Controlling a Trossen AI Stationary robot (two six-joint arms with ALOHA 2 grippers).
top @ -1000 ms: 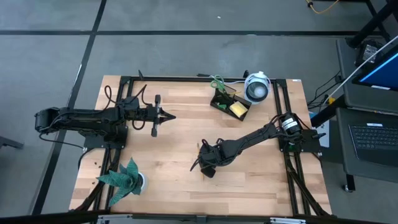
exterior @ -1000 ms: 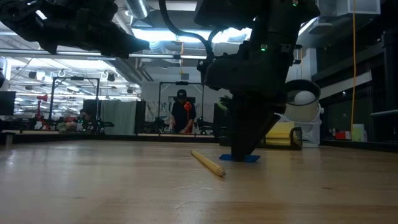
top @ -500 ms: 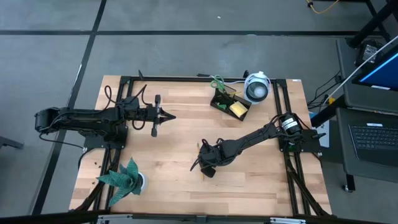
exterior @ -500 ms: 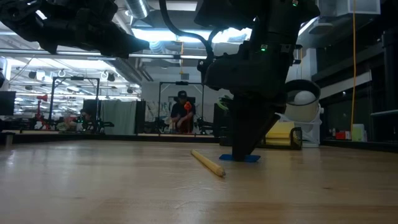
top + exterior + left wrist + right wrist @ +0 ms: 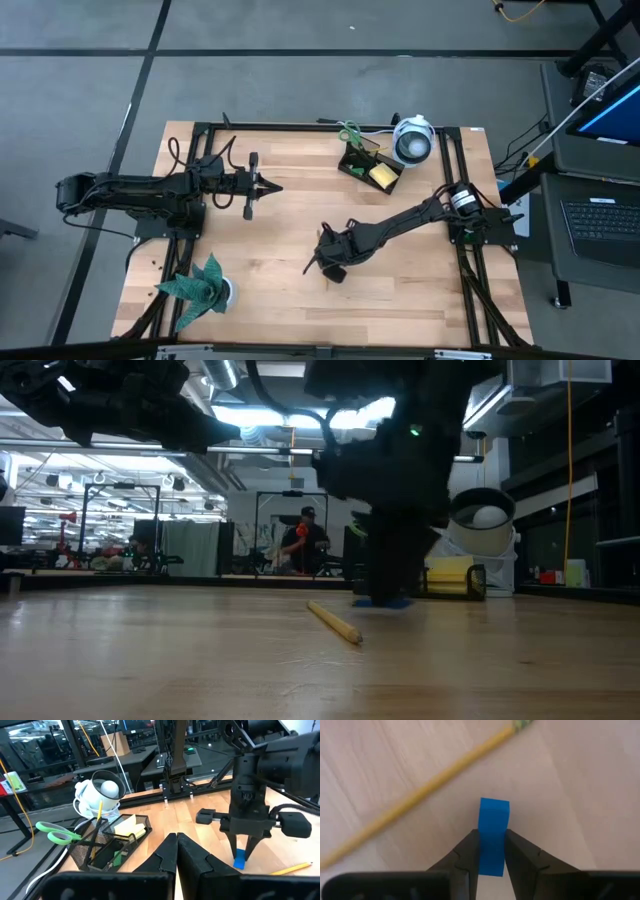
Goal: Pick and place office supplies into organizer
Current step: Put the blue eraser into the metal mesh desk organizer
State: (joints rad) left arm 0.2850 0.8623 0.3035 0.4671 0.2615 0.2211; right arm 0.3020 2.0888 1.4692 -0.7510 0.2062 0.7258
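Observation:
My right gripper (image 5: 334, 262) stands fingers-down over the middle of the table, shut on the small blue block (image 5: 493, 832). A yellow pencil (image 5: 335, 622) lies flat on the wood just beside it. The black mesh organizer (image 5: 367, 168) sits near the far edge and holds the green-handled scissors (image 5: 57, 833), the yellow sticky-note pad (image 5: 125, 826) and a pencil. My left gripper (image 5: 275, 187) hovers shut above the left-centre of the table, touching nothing. My right gripper pinches the blue block (image 5: 240, 858) between its two fingers (image 5: 468, 851), on the block's two long narrow sides. The fingers come from above, pointing down. The block lies flat in the hold and sticks out below the fingertips; in the low view it shows slightly above the wood (image 5: 392, 601).
A round white desk lamp (image 5: 412, 140) stands right of the organizer at the far edge. A green paper plant (image 5: 200, 287) sits at the near left corner. Bare wood lies between the right gripper and the organizer. People move in the room beyond the table.
My right gripper has risen slightly and shifted a little toward the table's left, taking the blue block with it. The block, which lay flat on the wood beside the pencil, now shows higher and narrower in the low view. The pencil has stayed put.

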